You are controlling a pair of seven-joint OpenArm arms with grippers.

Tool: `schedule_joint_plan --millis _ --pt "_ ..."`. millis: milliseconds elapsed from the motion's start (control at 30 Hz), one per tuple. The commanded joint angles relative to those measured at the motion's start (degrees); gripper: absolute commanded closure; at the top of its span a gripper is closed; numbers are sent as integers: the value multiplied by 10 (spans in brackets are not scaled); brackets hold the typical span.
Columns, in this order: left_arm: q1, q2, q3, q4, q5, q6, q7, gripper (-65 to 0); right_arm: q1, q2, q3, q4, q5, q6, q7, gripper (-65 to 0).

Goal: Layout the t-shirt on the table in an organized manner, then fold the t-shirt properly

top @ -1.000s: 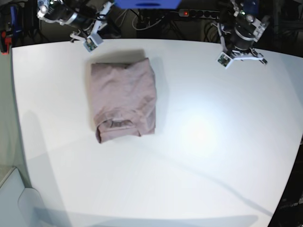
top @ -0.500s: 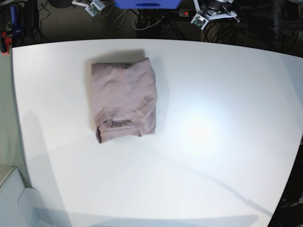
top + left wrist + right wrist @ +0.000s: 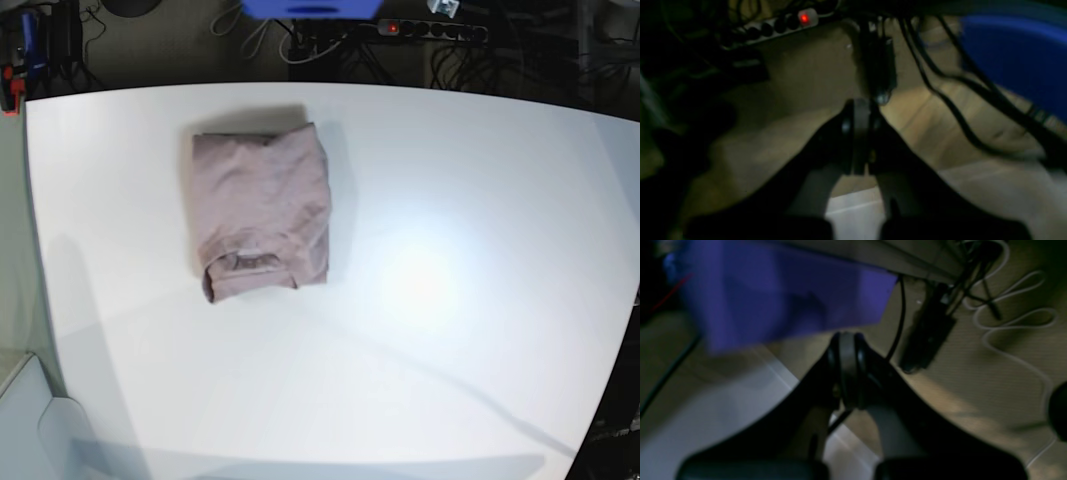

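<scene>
The table (image 3: pixel 450 300) is big, white and smooth, with a soft bright spot of light on it. Its edges are straight.

The t-shirt (image 3: pixel 262 210) lies on the table, on the left part in the base view and closer to the far edge. It is a soft pink-purple cloth with no picture on it. It is folded into a neat block, almost a rectangle, a bit taller than it is wide. Its long side runs from near to far. The top is a little wrinkly. At the near end there is a thick rolled lip with a dark fold line. The far end is flat and straight. Nothing touches it.

Past the far edge of the table the floor is dark, with black cables (image 3: pixel 320 45), a long power strip (image 3: pixel 430 30) with a small red light, and a blue box (image 3: pixel 310 8).

The left gripper (image 3: pixel 860 110) is black and hangs over the tan floor beyond the table's edge. Its two fingers are pressed together with nothing between them.

The right gripper (image 3: pixel 846 346) is black too, with rounded tips. It is squeezed closed and holds nothing. It hangs near the blue box and a thin white cord (image 3: pixel 1017 326).
</scene>
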Motion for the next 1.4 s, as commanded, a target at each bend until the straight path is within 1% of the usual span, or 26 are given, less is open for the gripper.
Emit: schedule_joint_plan --millis 0,67,200,300,400,500,567,633,700,733,800,867,900,967,1067,1133,1367 --pt "-8 -7 -22 -33 -5 0 -15 0 10 -7 0 -26 3 8 14 0" --pt "-44 -28 -53 -107 -8 -4 -38 0 44 -21 0 -86 3 8 26 0" --pt "-106 -73 -66 -252 -8 -4 -104 0 91 -48 0 -180 2 8 62 0" --pt "-148 -102 -67 -352 -8 -3 -173 0 116 -55 -1 -228 2 8 91 0" --pt "-207 -123 -67 -459 -8 0 -200 0 148 -59 1 -282 2 6 120 0" --pt "-262 -135 -67 -545 -8 1 -202 0 184 -60 3 -353 4 -60 135 0" --pt "-285 -136 -67 -577 -8 1 -203 0 211 -71 3 -403 5 -112 148 0" --pt "-294 -131 -64 -582 -3 2 -203 0 233 -80 3 -442 5 -180 161 0" --pt "-296 -113 -62 -582 -2 12 -203 0 245 -89 3 -468 5 -264 170 0" --pt "-299 -106 -62 -582 -1 34 -203 0 248 -96 3 -472 5 -305 173 0" --pt "-313 -96 -61 -587 -1 93 -203 0 246 -100 3 -471 4 -372 186 0" --pt "-319 -86 -59 -587 -1 130 -203 0 243 -101 3 -474 5 -424 207 0" --pt "-319 -79 -47 -587 -1 139 -203 0 242 -101 3 -475 5 -447 214 0" --pt "-324 -70 -16 -587 -1 144 -203 0 240 -100 3 -475 5 -476 218 0" --pt "-335 -57 12 -588 -5 144 -203 0 238 -92 2 -475 5 -498 220 0" --pt "-337 -50 11 -588 -3 144 -203 0 238 -86 2 -475 5 -502 220 0" --pt "-338 -50 11 -588 -6 144 -203 0 241 -78 2 -475 5 -502 220 0"
